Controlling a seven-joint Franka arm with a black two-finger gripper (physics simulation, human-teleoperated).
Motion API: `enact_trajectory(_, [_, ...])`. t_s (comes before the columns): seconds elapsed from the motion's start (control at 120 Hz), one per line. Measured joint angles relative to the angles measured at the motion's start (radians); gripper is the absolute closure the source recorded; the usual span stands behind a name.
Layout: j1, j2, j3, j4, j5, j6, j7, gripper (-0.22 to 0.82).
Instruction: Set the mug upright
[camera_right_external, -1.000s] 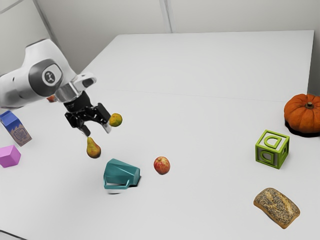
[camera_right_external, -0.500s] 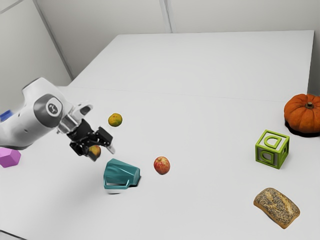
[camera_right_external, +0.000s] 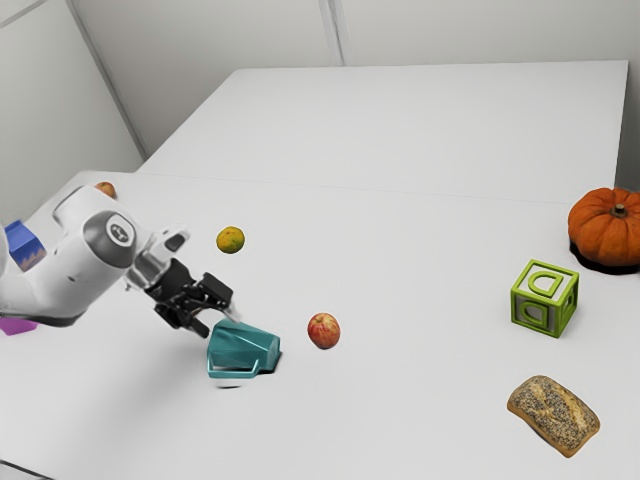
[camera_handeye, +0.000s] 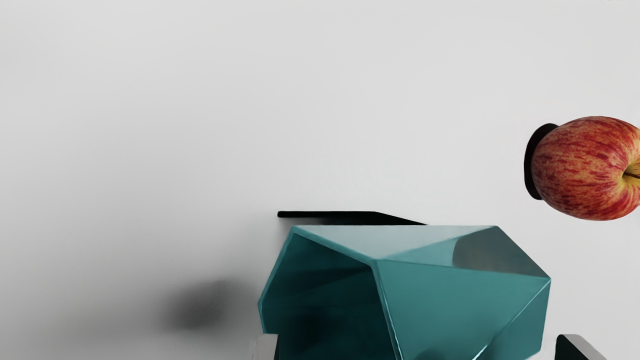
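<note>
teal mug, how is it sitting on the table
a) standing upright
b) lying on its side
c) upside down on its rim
b, the teal mug lies on its side, its open mouth facing the exterior view's left and its base toward the apple.

Mug (camera_right_external: 245, 345)'s lying sideways on the table (camera_right_external: 420, 250) right by the gripper (camera_right_external: 219, 321), apple (camera_right_external: 323, 331)'s a bit past it, block (camera_right_external: 544, 298) and bread (camera_right_external: 554, 414) way farther out.
</note>
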Motion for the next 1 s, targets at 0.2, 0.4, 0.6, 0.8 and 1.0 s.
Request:
enact_trajectory(0.2, [0.001, 0.016, 0.001, -0.003, -0.104, -0.043, 0.096, 0.00])
enact_trajectory(0.4, [0.012, 0.047, 0.004, -0.003, -0.204, -0.094, 0.188, 0.00])
enact_trajectory(0.6, [0.020, 0.062, 0.038, -0.009, -0.308, -0.152, 0.268, 0.00])
enact_trajectory(0.8, [0.018, 0.072, 0.044, -0.024, -0.374, -0.194, 0.330, 0.00])
enact_trajectory(1.0, [0.011, 0.090, 0.044, -0.036, -0.410, -0.211, 0.380, 0.04])
